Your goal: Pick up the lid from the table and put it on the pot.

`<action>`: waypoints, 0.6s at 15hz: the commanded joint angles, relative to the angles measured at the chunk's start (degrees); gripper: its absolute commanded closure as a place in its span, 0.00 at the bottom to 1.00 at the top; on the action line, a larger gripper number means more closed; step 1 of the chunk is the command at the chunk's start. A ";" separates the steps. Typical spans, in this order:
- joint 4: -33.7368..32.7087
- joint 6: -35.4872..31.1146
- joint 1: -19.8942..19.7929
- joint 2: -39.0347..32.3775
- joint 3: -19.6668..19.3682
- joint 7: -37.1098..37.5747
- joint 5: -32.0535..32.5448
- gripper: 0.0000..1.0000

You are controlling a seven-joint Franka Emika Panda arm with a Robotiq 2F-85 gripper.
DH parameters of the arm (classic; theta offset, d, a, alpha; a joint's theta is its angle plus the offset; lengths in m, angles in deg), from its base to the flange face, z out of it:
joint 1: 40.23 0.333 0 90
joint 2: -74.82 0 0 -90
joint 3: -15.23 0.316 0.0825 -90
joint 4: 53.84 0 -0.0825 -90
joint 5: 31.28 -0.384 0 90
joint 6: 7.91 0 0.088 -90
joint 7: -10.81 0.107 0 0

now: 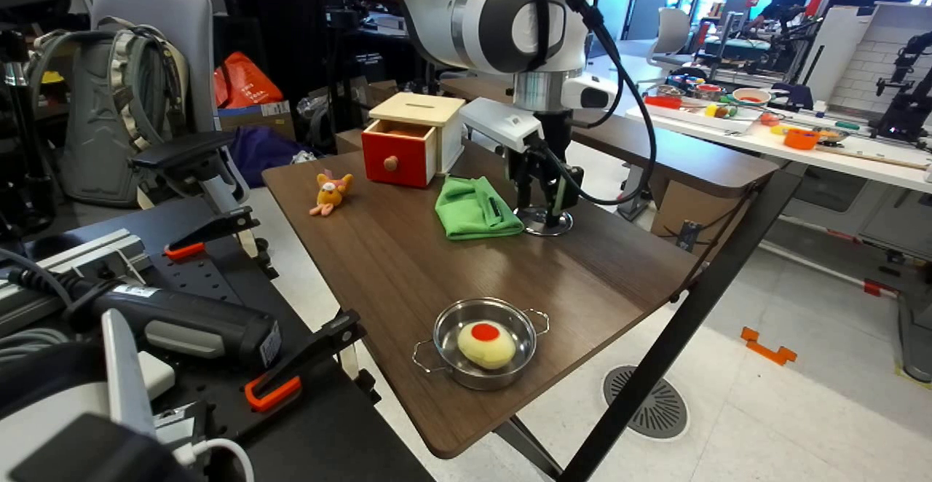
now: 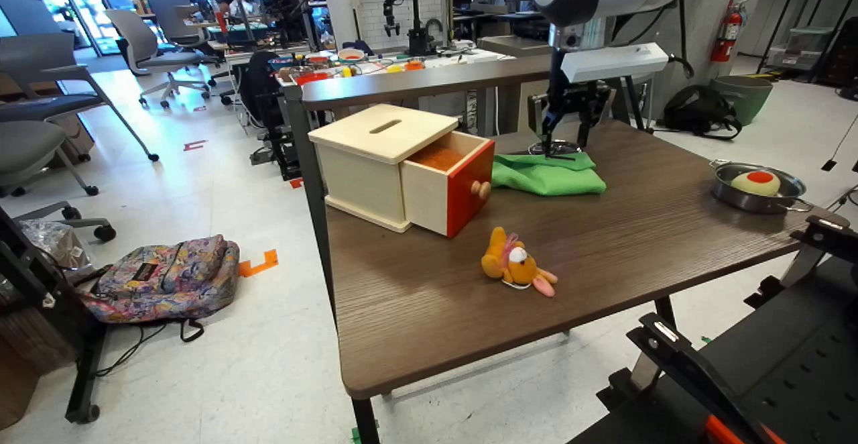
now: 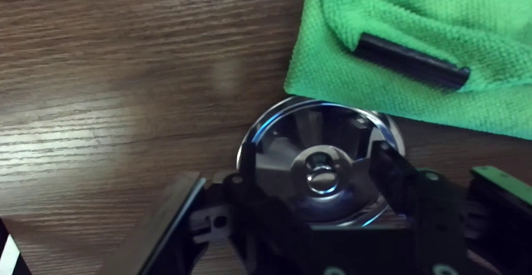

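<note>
The lid (image 1: 547, 228) is shiny silver with a round knob. It lies on the brown table (image 1: 393, 249) beside the green cloth, and it also shows in the wrist view (image 3: 324, 179). My gripper (image 1: 542, 210) is open and pointing down over the lid. In the wrist view its two fingers (image 3: 314, 150) stand on either side of the knob, apart from it. In an exterior view the cloth partly hides the lid (image 2: 556, 148). The silver pot (image 1: 484, 381), with two wire handles, stands uncovered near a table corner; it shows in both exterior views (image 2: 744, 197).
A cream egg-like thing with a red spot (image 1: 480, 354) lies in the pot. The folded green cloth (image 3: 374, 88) touches or nearly touches the lid's edge. A wooden box (image 2: 362, 176) with an open red-fronted drawer (image 1: 397, 156) and an orange plush toy (image 2: 513, 263) are on the table.
</note>
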 commanded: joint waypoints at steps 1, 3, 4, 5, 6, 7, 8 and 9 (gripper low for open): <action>-3.29 2.37 -0.52 -1.71 0.19 0.73 1.35 0.58; -3.86 2.69 -0.57 -2.10 0.14 0.69 1.43 0.73; -4.10 2.91 -0.61 -2.17 0.14 0.65 1.46 0.82; -4.42 3.17 -0.65 -2.24 0.14 0.60 1.52 0.88; -4.63 3.41 -0.69 -2.33 0.13 0.58 1.60 0.97; -4.76 3.59 -0.75 -2.35 0.12 0.55 1.67 1.00; -4.85 3.77 -0.81 -2.37 0.13 0.47 1.80 0.98; -4.90 3.92 -0.89 -2.35 0.13 0.40 2.00 0.95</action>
